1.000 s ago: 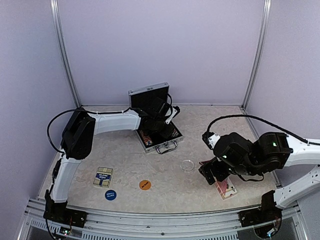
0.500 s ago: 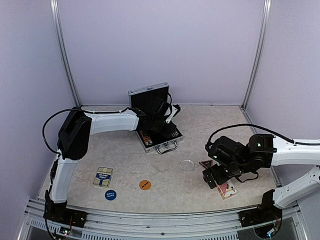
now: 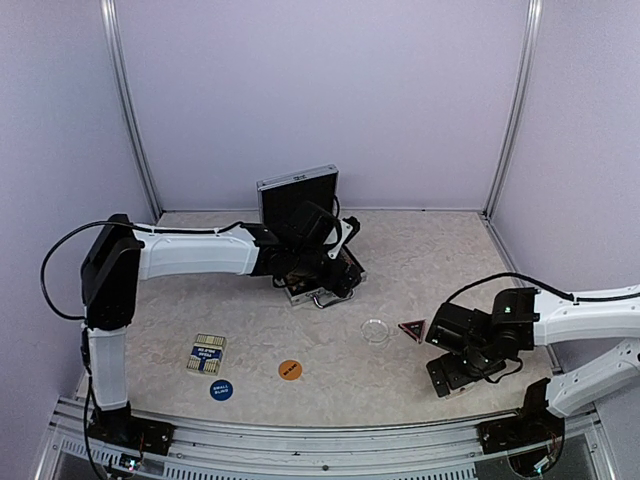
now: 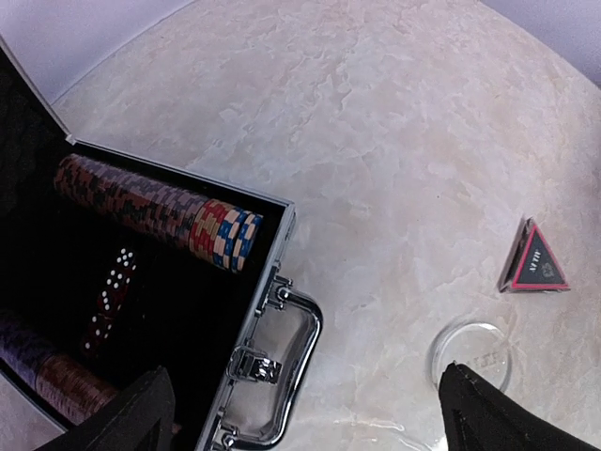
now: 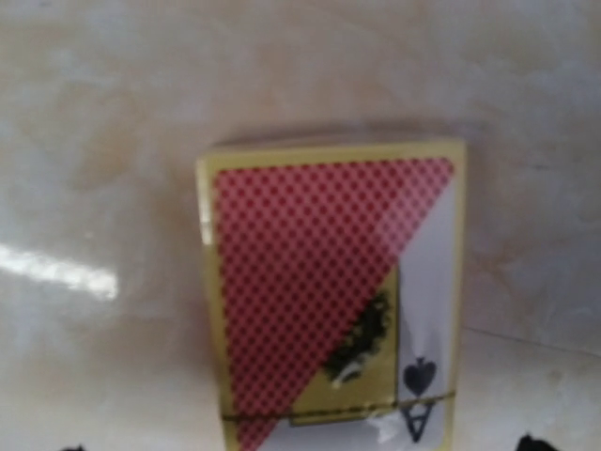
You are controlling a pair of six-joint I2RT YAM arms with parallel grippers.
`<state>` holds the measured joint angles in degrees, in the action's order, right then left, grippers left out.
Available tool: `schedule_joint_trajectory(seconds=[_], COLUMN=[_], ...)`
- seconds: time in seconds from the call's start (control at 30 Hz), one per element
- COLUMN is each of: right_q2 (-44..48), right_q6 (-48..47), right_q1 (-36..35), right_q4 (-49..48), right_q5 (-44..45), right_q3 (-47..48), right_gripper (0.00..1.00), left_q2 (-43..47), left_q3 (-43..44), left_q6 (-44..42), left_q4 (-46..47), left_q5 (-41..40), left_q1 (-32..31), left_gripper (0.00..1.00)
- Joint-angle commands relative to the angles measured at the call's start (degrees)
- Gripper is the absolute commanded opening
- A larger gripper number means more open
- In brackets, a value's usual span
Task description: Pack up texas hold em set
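The silver briefcase [image 3: 322,288] lies open at the table's middle back, lid [image 3: 298,194] upright. Inside it, the left wrist view shows rows of striped poker chips [image 4: 155,211] and dice [image 4: 108,299]. My left gripper [image 4: 310,425] hangs open over the case's metal handle [image 4: 299,349], holding nothing. A clear disc [image 3: 376,331] and the dark triangle [image 3: 411,329] lie to the right. My right gripper [image 5: 300,445] is open, low over a red-backed card deck [image 5: 329,291]. Near the front left lie a blue-backed deck [image 3: 206,353], a blue disc [image 3: 221,390] and an orange disc [image 3: 290,369].
Purple walls with metal corner posts [image 3: 512,110] close in the table. A metal rail [image 3: 300,440] runs along the near edge between the arm bases. The right arm's cable [image 3: 520,280] loops above the table on the right.
My left gripper has opened wider and drawn back from inside the case to above its handle. The right arm has dropped and shifted right, now covering the red deck from above.
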<state>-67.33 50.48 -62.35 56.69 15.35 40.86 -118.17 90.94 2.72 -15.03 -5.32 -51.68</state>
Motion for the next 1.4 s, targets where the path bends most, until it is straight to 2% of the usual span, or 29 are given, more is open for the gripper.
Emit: schedule_joint_trajectory(seconds=[0.0, 0.33, 0.47, 0.57, 0.8, 0.9, 1.17, 1.37], right_q2=[-2.82, -8.32, -8.32, -7.8, -7.33, -6.78, -3.11, -1.12], right_q6=[2.12, -0.06, -0.57, -0.94, -2.58, -3.36, -4.63, -5.3], right_q1=[1.78, 7.28, 9.08, 9.43, 9.47, 9.44, 9.46, 9.46], right_q4=[-1.16, -12.55, -13.91, -14.8, -17.16, -17.61, -16.49, -14.94], right_q5=[-0.53, -2.43, -2.84, -3.21, -4.88, -5.26, -5.3, -5.28], right_q3=[-0.95, -6.05, -6.23, -6.23, -5.98, -5.64, -4.93, -3.32], right_gripper=[1.0, 0.98, 0.91, 0.86, 0.62, 0.49, 0.34, 0.18], left_q2=[7.52, 11.0, 6.73, 2.78, -3.31, -6.52, -10.44, -12.76], left_q3=[-3.35, -6.12, -3.66, -1.6, 3.84, 7.59, 10.96, 13.33], left_q6=[4.35, 5.78, 3.21, 1.99, -1.6, -2.39, -4.51, -5.14], left_q4=[0.54, -4.83, -7.16, -8.93, -11.11, -13.41, -14.14, -15.34], left_q5=[-2.5, -2.85, 2.41, 4.44, 8.03, 8.23, 8.03, 7.81], left_q1=[-1.05, -0.33, 1.09, 2.87, 5.31, 6.33, 6.59, 6.68], left_gripper=[0.99, 0.99, 0.99, 0.95, 0.87, 0.81, 0.76, 0.7])
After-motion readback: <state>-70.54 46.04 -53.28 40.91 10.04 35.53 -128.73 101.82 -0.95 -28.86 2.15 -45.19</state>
